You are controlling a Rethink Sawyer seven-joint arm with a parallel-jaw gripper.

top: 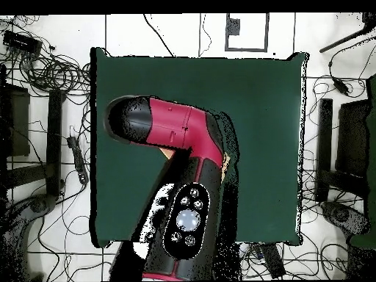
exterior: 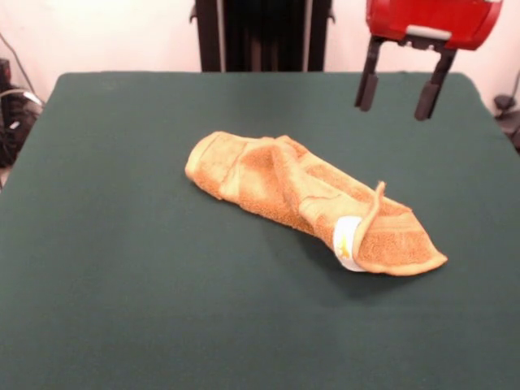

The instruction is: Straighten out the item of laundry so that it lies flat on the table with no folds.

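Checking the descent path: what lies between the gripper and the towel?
Nothing: in the front view only bare green table shows between the open gripper and the crumpled towel.

- Only obstacle on the surface (exterior: 122,309): crumpled towel (exterior: 301,199) near centre, raised fold at its tag end.
- Bare surface on every side of it.
- Tool (exterior: 401,88) hangs open high above the table, well apart from towel.

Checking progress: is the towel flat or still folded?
Folded: the towel lies bunched on the table, layers overlapping, one edge curled up.
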